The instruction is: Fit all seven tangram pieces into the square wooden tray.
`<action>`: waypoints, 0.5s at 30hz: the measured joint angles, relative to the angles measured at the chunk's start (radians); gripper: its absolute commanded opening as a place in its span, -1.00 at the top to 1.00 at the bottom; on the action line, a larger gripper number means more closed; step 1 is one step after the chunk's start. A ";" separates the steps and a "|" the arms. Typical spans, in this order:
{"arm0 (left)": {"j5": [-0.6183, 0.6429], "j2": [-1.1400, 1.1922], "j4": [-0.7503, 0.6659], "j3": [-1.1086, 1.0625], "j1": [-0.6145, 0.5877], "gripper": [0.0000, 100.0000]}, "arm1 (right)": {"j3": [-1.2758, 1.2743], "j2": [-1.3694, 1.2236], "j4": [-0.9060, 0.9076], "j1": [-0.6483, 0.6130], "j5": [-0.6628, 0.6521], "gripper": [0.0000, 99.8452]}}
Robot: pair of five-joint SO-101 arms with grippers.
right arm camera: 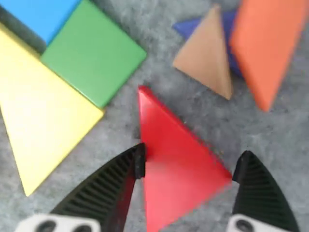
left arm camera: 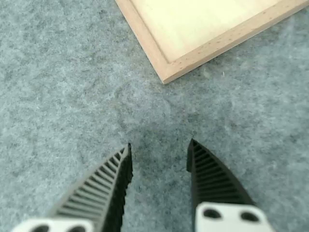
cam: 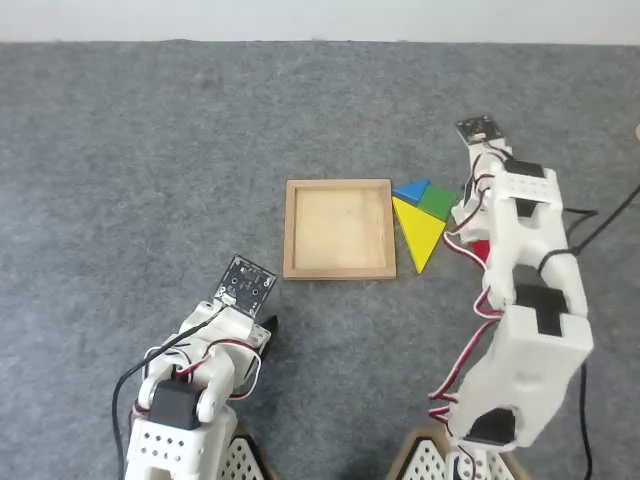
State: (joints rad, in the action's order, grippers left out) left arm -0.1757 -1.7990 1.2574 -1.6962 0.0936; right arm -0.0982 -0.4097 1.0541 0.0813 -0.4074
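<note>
We see the tray point(cam: 289, 230) empty, zero of seven in. Our right fingers point(right arm camera: 108, 191) spread wide astride the red triangle point(right arm camera: 176, 164), loose on the surface near the tray; left fingers point(left arm camera: 104, 195) part open, holding nothing.

— Where does the tray point(cam: 290, 232) sit?
— In the middle of the bench point(cam: 150, 150). The pieces lie at its 3 o'clock.
— Which is closest?
— The big triangle point(cam: 418, 232), just beside the tray's side. The square piece point(cam: 437, 202) touches it at 1 o'clock, and a second triangle point(cam: 411, 190) lies at its 12.
— And further out?
— The mid triangle point(right arm camera: 174, 145) is at the big one's 3 o'clock, between the spread jaws of the right tool point(right arm camera: 188, 162). Near it, a small triangle point(right arm camera: 205, 63) overlaps another piece point(right arm camera: 189, 27).
— And the left tool point(left arm camera: 159, 147)?
— It's at the tray's 7 o'clock, near the corner, jaws apart over the bench.
</note>
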 measured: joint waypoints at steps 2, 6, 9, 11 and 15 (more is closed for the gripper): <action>0.000 0.000 0.000 0.000 0.000 0.63 | 0.018 -0.041 -0.002 0.000 -0.002 0.38; 0.000 0.000 0.000 0.000 0.000 0.63 | 0.054 -0.066 0.011 0.000 -0.006 0.38; 0.000 0.000 0.000 0.000 0.000 0.63 | 0.063 -0.075 0.020 0.000 -0.006 0.38; 0.000 0.000 0.000 0.000 0.000 0.63 | 0.063 -0.075 0.020 0.000 -0.006 0.38; 0.000 0.000 0.000 0.000 0.000 0.63 | 0.064 -0.075 0.040 0.000 -0.002 0.38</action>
State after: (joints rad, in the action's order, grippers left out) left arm -0.1757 -1.7990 1.2574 -1.6962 0.0936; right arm -0.0338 -0.4849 1.0940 0.0813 -0.4089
